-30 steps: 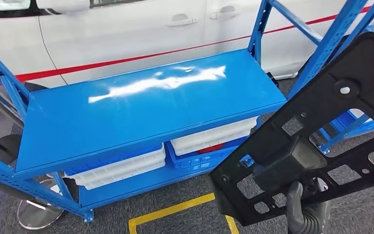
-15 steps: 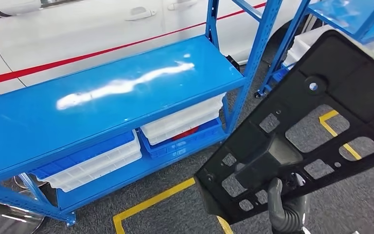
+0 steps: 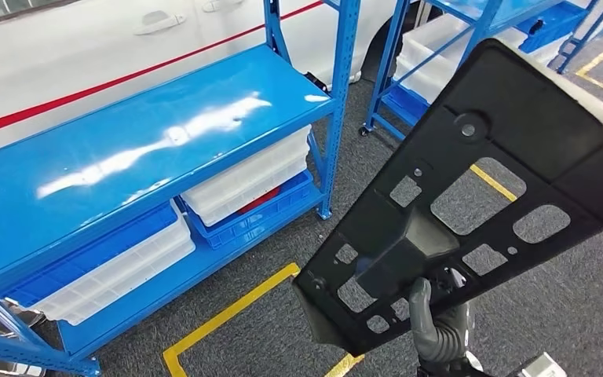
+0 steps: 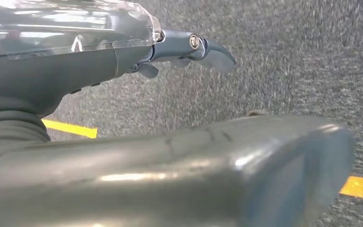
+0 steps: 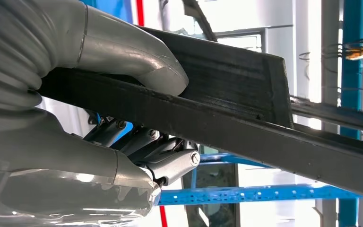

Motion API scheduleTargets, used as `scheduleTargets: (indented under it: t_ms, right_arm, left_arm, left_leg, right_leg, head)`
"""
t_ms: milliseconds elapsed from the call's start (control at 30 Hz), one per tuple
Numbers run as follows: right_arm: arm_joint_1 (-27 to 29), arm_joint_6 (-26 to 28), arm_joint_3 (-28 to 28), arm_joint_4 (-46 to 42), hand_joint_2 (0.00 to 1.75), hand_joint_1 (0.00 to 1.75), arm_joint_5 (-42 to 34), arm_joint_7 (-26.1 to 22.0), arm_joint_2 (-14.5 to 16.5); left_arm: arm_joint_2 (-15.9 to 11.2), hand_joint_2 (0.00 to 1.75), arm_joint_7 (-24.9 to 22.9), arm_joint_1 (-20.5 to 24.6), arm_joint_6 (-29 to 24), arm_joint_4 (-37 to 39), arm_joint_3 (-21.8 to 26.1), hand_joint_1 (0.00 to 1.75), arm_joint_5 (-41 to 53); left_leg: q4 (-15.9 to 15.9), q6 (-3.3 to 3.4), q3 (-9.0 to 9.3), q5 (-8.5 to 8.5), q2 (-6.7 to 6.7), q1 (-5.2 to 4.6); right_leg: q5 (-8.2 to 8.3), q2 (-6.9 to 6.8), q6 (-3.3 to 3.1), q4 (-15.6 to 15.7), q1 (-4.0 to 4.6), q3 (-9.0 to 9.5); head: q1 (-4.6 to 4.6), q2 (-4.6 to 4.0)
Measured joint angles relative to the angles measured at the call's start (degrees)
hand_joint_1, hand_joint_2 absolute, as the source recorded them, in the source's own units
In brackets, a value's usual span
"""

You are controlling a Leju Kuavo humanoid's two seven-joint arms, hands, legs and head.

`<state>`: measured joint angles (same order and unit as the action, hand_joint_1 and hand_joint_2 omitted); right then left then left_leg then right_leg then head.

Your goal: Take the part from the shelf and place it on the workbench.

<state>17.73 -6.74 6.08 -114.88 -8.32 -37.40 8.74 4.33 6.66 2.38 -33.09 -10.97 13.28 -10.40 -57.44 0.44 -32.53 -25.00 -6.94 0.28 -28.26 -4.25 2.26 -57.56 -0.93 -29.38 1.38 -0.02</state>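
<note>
The part (image 3: pixel 471 196) is a large flat black plastic panel with several cut-out holes, held up tilted on the right of the head view. My right hand (image 3: pixel 436 326) grips its lower edge from below. The right wrist view shows the thumb (image 5: pixel 137 61) pressed on top of the part's edge (image 5: pixel 246 127) and the darker fingers (image 5: pixel 170 163) curled underneath. The blue shelf (image 3: pixel 126 149) where the part came from stands on the left, its top board bare and shiny. My left hand (image 4: pixel 184 49) hangs over the grey carpet with its fingers apart, holding nothing.
White trays (image 3: pixel 243 177) and blue bins (image 3: pixel 259 220) fill the shelf's lower level. A white car (image 3: pixel 86 47) stands behind it. A second blue rack (image 3: pixel 440 47) holding white trays stands at the back right. Yellow floor lines (image 3: pixel 228 314) cross the grey carpet.
The whole picture has shifted: the camera turned right, so the shelf slid left and a second rack came into view. The part stays held in my right hand.
</note>
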Motion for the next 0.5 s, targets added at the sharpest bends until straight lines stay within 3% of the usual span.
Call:
scheduleTargets:
  t_ms: [67,100,167,233,267,300,367,433,500]
  right_arm:
    - [-0.6,0.0,1.1,0.7,1.75,1.75,-0.2,0.3,0.0]
    - [-0.9,0.0,1.6,1.1,1.75,1.75,-0.4,0.4,-0.1]
    - [-1.7,0.1,2.8,2.0,1.75,1.75,-0.9,0.7,-0.1]
    - [-2.4,0.5,4.0,3.0,1.75,1.75,-1.3,0.8,-0.2]
    - [-2.7,0.6,4.5,3.5,1.75,1.75,-1.4,0.8,-0.2]
    - [-3.0,0.7,4.9,4.0,1.75,1.75,-1.6,0.8,-0.3]
    - [-3.7,0.9,5.6,5.1,1.75,1.75,-2.0,0.8,-0.4]
    - [-4.3,1.4,6.1,5.9,1.75,1.75,-2.4,0.7,-0.6]
    - [-4.6,2.2,6.6,6.5,1.75,1.75,-2.9,0.2,-0.9]
  left_arm:
    - [0.7,0.0,-0.7,0.3,-2.1,0.0,0.2,0.0,0.4]
    - [1.0,0.0,-1.3,0.4,-3.3,0.0,0.3,0.0,0.7]
    - [1.6,0.0,-2.8,0.1,-5.3,0.0,0.3,0.0,1.8]
    - [1.9,0.0,-3.9,-0.4,-6.4,0.1,0.4,0.0,3.2]
    - [2.1,0.0,-4.1,-0.6,-6.6,0.1,0.5,0.0,4.0]
    - [2.2,0.0,-4.2,-0.8,-6.7,0.2,0.7,0.0,4.8]
    - [2.4,0.0,-4.0,-1.0,-6.9,0.2,1.5,0.0,6.4]
    - [2.6,0.0,-3.6,-1.1,-6.9,0.2,2.5,0.0,7.6]
    - [3.1,0.0,-3.1,-1.4,-7.0,0.2,3.6,0.0,8.3]
  left_leg:
    - [0.0,-0.78,-0.02,0.2,-0.57,0.16]
    - [-0.6,-1.12,-0.27,-0.38,0.33,0.31]
    - [-4.8,-1.51,-1.91,-3.83,3.66,0.54]
    - [-12.1,-1.52,-4.5,-8.25,6.04,0.57]
    - [-14.7,-1.52,-5.27,-9.29,6.37,0.56]
    - [-15.5,-1.5,-5.21,-9.21,6.51,0.57]
    - [-11.1,-1.4,-2.19,-6.37,7.05,0.66]
    - [-3.8,-1.24,2.0,-4.09,9.35,0.9]
    - [-0.7,-1.05,3.62,-3.79,10.93,1.01]
  right_leg:
    - [0.43,1.03,-1.34,0.5,0.16,-0.53]
    - [0.79,1.57,-1.97,0.7,0.07,-0.73]
    - [1.71,2.76,-3.02,1.1,-0.1,-1.3]
    - [2.41,4.11,-3.51,1.0,0.17,-2.18]
    - [2.7,4.86,-3.57,0.9,0.29,-2.61]
    - [2.97,5.65,-3.51,0.8,0.37,-3.03]
    - [3.37,7.22,-3.21,0.3,0.35,-3.76]
    - [3.62,8.48,-2.75,-0.3,0.31,-4.5]
    - [3.94,9.54,-2.11,-0.7,0.41,-5.1]
  head:
    - [-0.01,0.0]
    - [0.0,0.0]
    - [0.0,0.0]
    - [0.0,0.0]
    - [0.0,0.0]
    - [0.0,0.0]
    - [0.0,0.0]
    - [0.01,0.0]
    - [-0.01,0.0]
